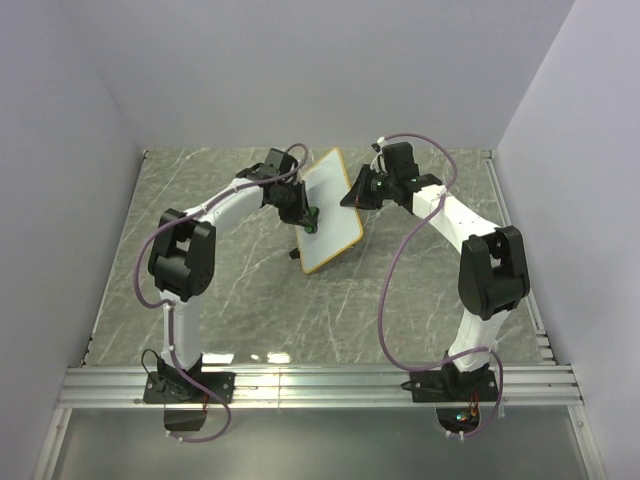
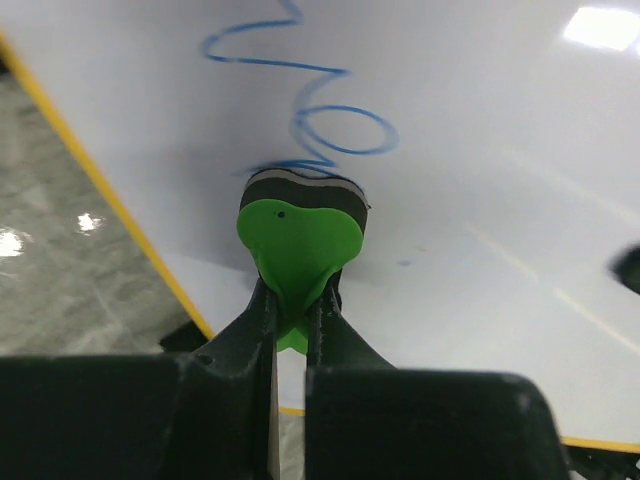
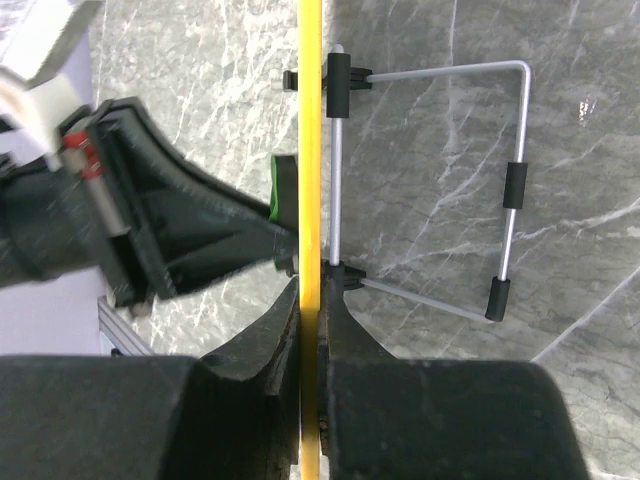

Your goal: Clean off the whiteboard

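Note:
The whiteboard stands tilted at the table's middle, white with an orange-tan frame. In the left wrist view its face carries a blue scribble. My left gripper is shut on the green and black eraser, whose pad presses the board just under the scribble. My right gripper is shut on the board's right edge; the right wrist view shows the yellow frame edge clamped between my fingers, with the left gripper and eraser on the far side.
A wire stand with black sleeves props the board from behind on the grey marble table. Aluminium rails run along the near edge. White walls close in the back and sides.

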{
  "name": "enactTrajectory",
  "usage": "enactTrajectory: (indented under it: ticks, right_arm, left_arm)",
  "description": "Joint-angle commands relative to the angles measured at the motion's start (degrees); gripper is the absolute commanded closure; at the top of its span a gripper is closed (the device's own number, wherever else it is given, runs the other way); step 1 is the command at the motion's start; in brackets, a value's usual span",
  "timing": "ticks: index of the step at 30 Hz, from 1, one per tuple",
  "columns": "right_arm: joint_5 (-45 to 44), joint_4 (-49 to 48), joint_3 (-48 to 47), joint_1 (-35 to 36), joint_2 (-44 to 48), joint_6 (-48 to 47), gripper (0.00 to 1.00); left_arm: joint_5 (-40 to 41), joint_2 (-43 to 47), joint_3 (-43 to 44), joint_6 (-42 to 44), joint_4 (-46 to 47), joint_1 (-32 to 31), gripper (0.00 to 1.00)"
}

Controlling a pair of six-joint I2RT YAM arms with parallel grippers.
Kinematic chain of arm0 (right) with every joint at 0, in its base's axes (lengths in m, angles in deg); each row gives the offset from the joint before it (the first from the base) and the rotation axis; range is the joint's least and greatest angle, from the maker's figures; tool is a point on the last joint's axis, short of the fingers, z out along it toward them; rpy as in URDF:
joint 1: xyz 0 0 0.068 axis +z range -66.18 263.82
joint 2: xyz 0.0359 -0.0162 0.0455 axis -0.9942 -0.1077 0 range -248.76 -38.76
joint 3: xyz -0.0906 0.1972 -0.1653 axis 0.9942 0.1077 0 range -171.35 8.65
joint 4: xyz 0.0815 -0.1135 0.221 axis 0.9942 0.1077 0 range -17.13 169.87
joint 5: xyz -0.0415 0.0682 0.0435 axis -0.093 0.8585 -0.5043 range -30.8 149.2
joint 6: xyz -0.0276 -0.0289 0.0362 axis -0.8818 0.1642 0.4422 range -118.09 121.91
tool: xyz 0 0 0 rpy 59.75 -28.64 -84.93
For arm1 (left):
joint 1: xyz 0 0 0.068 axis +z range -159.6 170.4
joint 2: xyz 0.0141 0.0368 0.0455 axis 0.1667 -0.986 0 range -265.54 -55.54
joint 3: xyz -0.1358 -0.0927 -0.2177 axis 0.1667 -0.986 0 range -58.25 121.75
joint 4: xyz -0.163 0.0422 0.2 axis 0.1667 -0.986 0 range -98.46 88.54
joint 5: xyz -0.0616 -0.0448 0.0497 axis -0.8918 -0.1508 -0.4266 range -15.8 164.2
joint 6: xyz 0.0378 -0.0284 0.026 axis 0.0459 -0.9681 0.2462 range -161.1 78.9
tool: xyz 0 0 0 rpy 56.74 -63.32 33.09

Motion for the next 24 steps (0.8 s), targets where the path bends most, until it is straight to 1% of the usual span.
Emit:
enactTrajectory:
  ticks: [1,2,7,11,12,16,19,22,24]
  right_arm:
    - [4.06,2.52,0.19,2.66,0.91,-3.16,1.0]
    - [4.15,2.43,0.37,2.75,0.82,-3.25,1.0]
    - [4.59,2.26,0.72,3.19,0.74,-3.34,1.0]
    - [4.86,2.78,0.55,3.45,0.91,-3.69,1.0]
    - [4.86,2.87,0.46,3.37,0.82,-3.78,1.0]
    - [4.86,3.4,0.46,3.37,1.26,-4.39,1.0]
    - [4.94,3.75,0.64,3.45,1.35,-4.74,1.0]
    - [4.86,3.84,0.9,3.45,1.53,-4.83,1.0]
    - [4.86,3.84,0.9,3.45,1.35,-4.83,1.0]
  left_arm:
    - [-5.4,1.65,3.94,-1.45,2.62,-5.33,1.0]
    - [-5.66,1.13,5.09,-1.19,0.95,-5.33,1.0]
    - [-5.67,-0.98,11.15,-0.75,-0.91,-5.16,1.0]
    - [-4.35,-5.54,16.77,-2.23,-3.71,-2.36,1.0]
    - [-3.91,-6.42,19.57,-2.67,-5.2,-1.73,1.0]
    - [-2.41,-9.42,23.64,-3.38,-7.84,1.26,1.0]
    - [-1.27,-11.09,23.03,-1.89,-8.73,2.14,1.0]
    - [-0.83,-10.74,17.94,-0.84,-7.59,2.14,1.0]
    - [-1.18,-9.69,12.76,-0.66,-5.49,2.23,1.0]
